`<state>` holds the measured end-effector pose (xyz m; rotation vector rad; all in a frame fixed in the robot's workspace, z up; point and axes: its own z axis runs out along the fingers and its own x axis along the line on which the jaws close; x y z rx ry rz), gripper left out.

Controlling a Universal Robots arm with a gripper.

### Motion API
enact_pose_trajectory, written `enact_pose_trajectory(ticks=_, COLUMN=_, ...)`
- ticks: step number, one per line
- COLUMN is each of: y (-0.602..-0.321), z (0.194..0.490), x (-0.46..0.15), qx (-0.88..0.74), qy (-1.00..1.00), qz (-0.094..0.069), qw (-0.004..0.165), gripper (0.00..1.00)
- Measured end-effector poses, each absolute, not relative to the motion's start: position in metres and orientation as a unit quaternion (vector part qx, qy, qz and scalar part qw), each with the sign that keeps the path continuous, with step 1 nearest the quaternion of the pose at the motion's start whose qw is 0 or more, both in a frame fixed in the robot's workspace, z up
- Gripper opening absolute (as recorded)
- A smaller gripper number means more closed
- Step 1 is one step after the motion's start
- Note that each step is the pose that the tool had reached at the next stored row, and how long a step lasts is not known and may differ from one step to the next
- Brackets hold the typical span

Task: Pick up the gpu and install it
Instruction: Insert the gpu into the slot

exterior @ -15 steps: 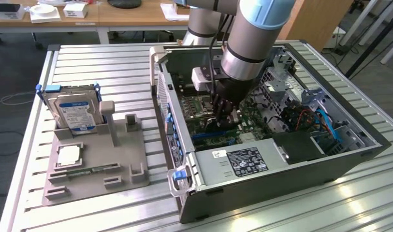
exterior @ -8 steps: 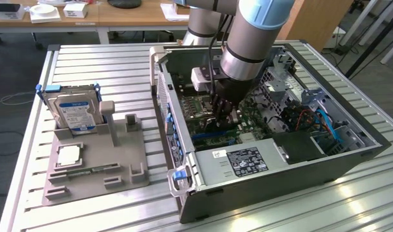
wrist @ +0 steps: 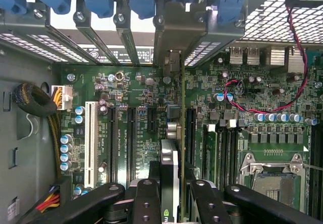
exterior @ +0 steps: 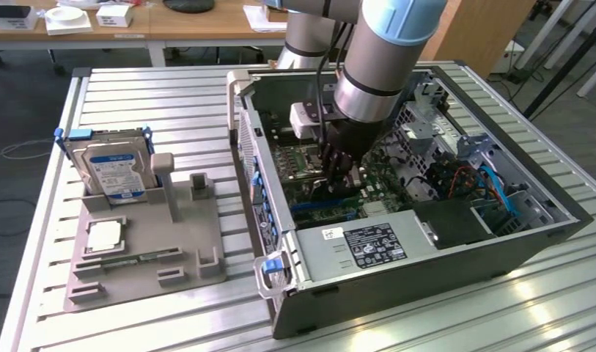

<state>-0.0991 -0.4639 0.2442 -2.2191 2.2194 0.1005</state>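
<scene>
End effector [wrist: 176, 204] holds gpu [wrist: 169, 158] between jaws.

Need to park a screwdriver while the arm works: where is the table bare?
Bare slats of the ribbed aluminium table lie beyond the silver hard drive and along the near edge below the grey plastic tray. It is crowded inside the open dark computer case, where the hand holds the thin black gpu card.

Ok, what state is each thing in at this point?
gpu: held on edge between the gripper's fingers, down at the motherboard slots; seated or not, cannot tell.
gripper: shut on the gpu, inside the case.
computer case: lying on its side, open on top.
hard drive: standing upright in the grey holder.
</scene>
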Motion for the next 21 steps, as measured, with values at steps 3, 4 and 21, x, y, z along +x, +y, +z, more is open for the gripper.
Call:
enact_pose_trajectory(ticks=3, y=-0.4641, z=0.2441, x=-0.0991, qx=-0.707, qy=0.707, qz=0.032, qw=0.001, gripper=0.27)
enact_pose_trajectory(ticks=4, y=-0.4641, z=0.2440, x=-0.0991, qx=-0.707, qy=0.707, qz=0.032, qw=0.000, gripper=0.27)
enact_pose_trajectory(ticks=21, y=-0.4640, z=0.2433, x=-0.0982, qx=-0.707, qy=0.707, qz=0.032, qw=0.001, gripper=0.27)
